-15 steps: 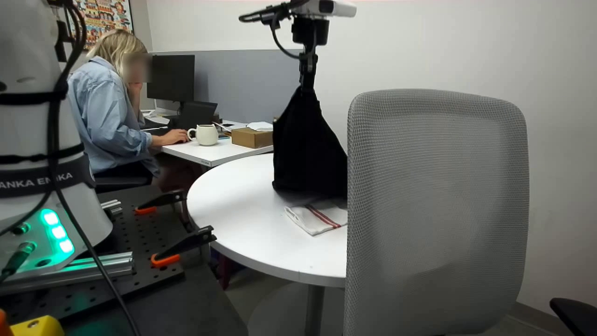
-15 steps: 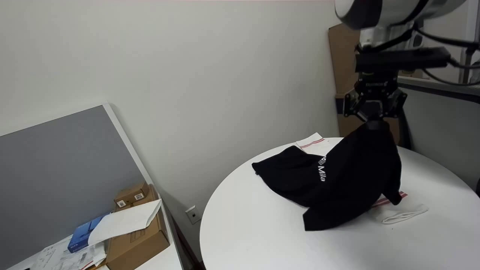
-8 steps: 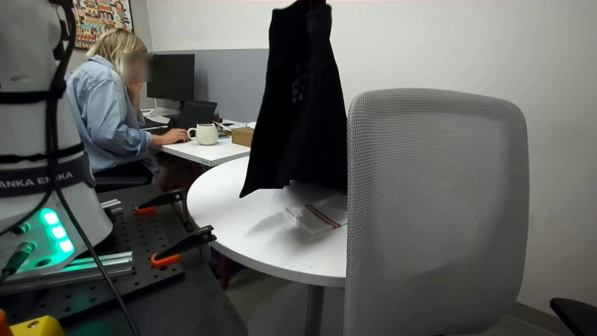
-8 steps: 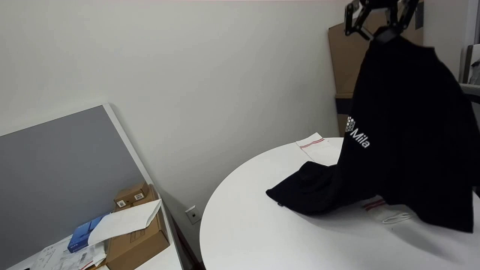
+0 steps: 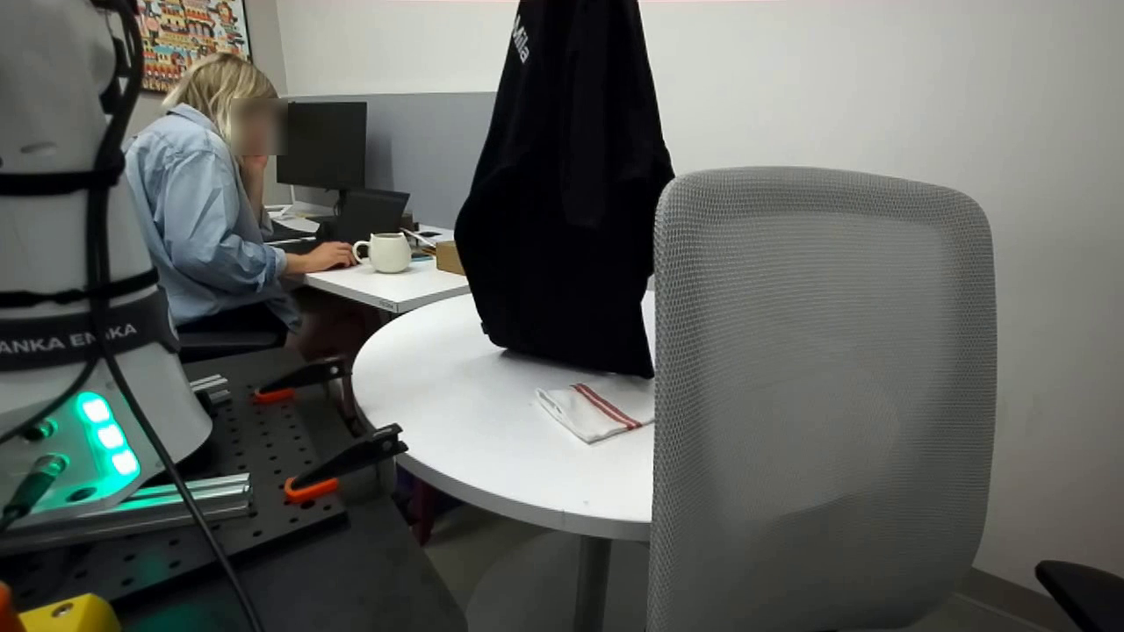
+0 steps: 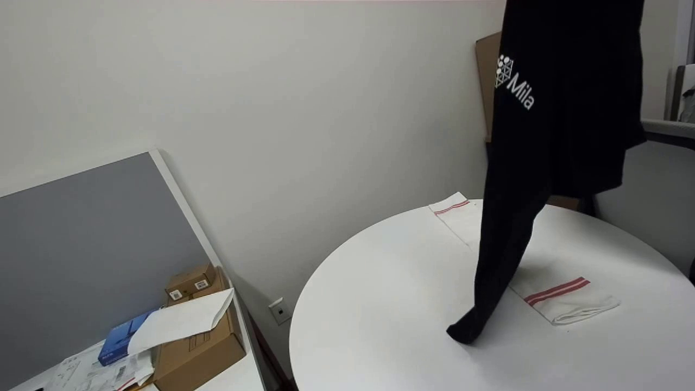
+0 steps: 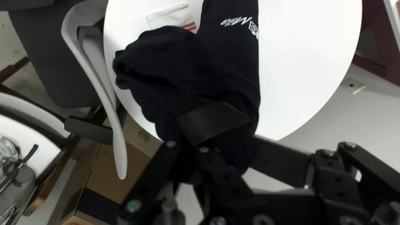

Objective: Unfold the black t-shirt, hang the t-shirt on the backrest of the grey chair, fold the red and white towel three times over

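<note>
The black t-shirt (image 5: 562,202) hangs gathered from above, its "Mila" print showing in both exterior views. Its lowest tip (image 6: 467,326) is at or just over the white round table. In the wrist view my gripper (image 7: 250,129) is shut on the bunched black t-shirt (image 7: 187,62), the cloth wrapping round the fingers (image 7: 214,123); both exterior views have the gripper out of frame. The red and white towel (image 6: 559,293) lies on the table, partly behind the shirt. Beside the table stands the grey chair (image 5: 825,395), its backrest bare; from above its edge (image 7: 97,81) shows as a thin curve.
The white table (image 6: 369,326) carries the towel. Behind it, a seated person (image 5: 202,193) works at a desk with a mug (image 5: 386,253). Cardboard boxes (image 6: 201,353) lie on a side desk. A wall (image 6: 326,108) borders the table.
My gripper has risen out of both exterior views with the black t-shirt. The shirt has come up off most of the table and hangs longer. More of the towel shows.
</note>
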You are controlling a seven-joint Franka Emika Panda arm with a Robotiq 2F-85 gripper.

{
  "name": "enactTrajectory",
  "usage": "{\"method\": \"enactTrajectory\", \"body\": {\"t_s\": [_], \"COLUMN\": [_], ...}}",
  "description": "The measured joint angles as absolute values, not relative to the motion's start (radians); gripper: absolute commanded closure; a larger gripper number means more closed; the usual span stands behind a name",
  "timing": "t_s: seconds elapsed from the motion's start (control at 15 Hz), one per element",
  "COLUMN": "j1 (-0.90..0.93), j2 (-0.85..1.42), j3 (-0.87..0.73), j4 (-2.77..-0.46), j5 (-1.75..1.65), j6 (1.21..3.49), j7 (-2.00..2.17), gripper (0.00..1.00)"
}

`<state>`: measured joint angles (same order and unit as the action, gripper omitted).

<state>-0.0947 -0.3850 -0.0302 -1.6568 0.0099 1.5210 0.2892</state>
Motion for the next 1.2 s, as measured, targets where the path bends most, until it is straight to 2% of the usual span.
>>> {"method": "enactTrajectory", "body": {"t_s": [0.53,1.2], "j1": [-0.111,-0.156], "j2": [-0.219,0.06], "j3": [-0.071,-0.142], "j4": [-1.379,-1.318], "j5": [-0.154,-0.23], "j6": [1.405,1.632], "j7": [0.118,0.028], "gripper": [1.0,1.0]}}
